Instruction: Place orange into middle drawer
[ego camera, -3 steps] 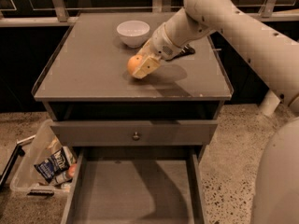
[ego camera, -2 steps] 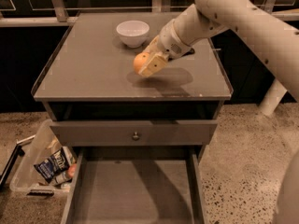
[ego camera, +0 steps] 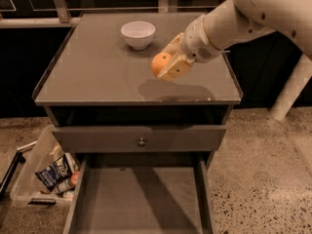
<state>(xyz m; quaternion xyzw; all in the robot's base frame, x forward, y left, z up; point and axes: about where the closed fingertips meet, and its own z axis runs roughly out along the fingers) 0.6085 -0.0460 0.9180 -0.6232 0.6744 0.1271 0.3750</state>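
My gripper (ego camera: 165,62) is shut on the orange (ego camera: 160,63), a small round fruit held between the pale fingers above the middle of the cabinet top (ego camera: 97,72). The orange is lifted off the surface and casts a shadow below it. The middle drawer (ego camera: 139,199) is pulled out at the bottom of the view, wide and shallow with a plain grey floor and nothing in it. It lies below and in front of the gripper.
A white bowl (ego camera: 138,34) stands at the back of the cabinet top. A drawer front with a round metal knob (ego camera: 141,142) sits just above the open drawer. A clear bin of packets (ego camera: 46,174) stands on the floor at left.
The gripper has lifted the orange higher off the cabinet top and carried it slightly right and toward the front. The arm has risen with it.
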